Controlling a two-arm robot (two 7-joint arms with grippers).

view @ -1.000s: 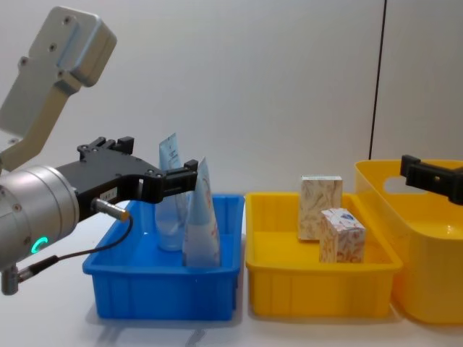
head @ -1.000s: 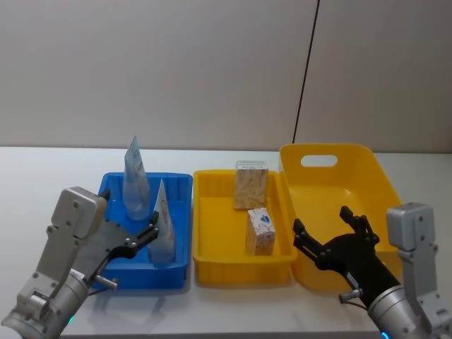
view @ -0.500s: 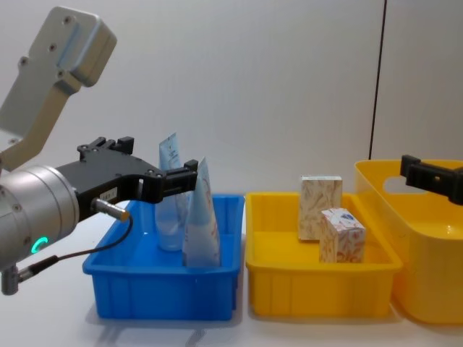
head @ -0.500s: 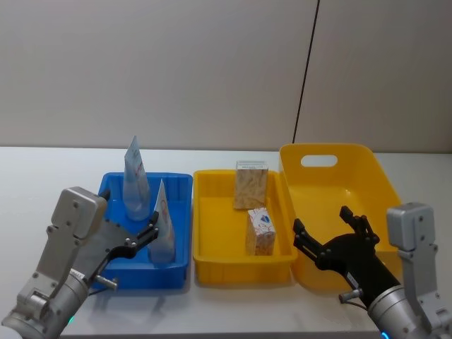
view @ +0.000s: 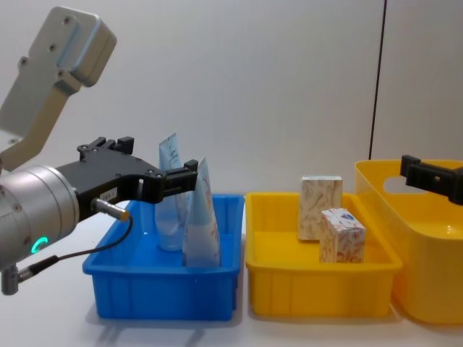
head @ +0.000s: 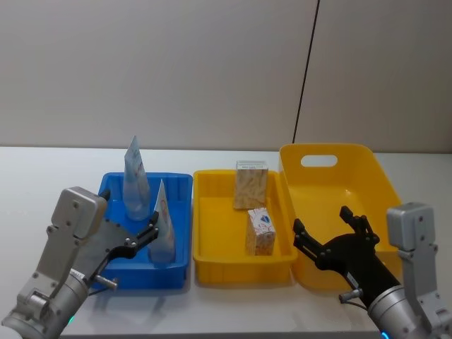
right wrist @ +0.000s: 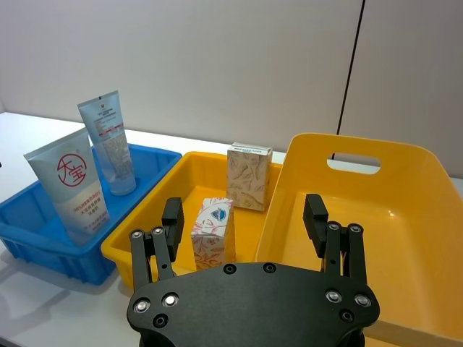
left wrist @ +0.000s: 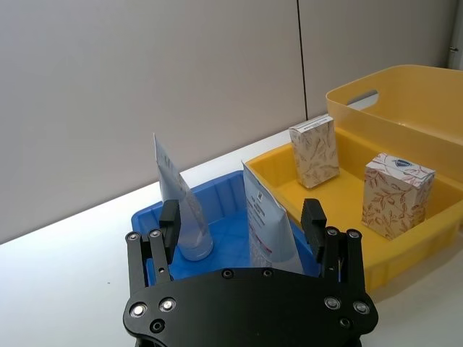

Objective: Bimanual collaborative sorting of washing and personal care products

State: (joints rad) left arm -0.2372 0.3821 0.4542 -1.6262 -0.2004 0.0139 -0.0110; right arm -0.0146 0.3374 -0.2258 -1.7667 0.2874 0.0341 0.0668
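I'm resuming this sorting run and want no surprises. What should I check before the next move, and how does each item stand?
1. Is the left gripper open and empty: ok.
2. Is the right gripper open and empty: ok.
3. Do the nearer tube and farther tube stand upright in the blue bin: ok.
4. Are the back carton and front carton inside the shallow yellow tray: ok.
5. Is the left gripper clear of the nearer tube: cannot tell.
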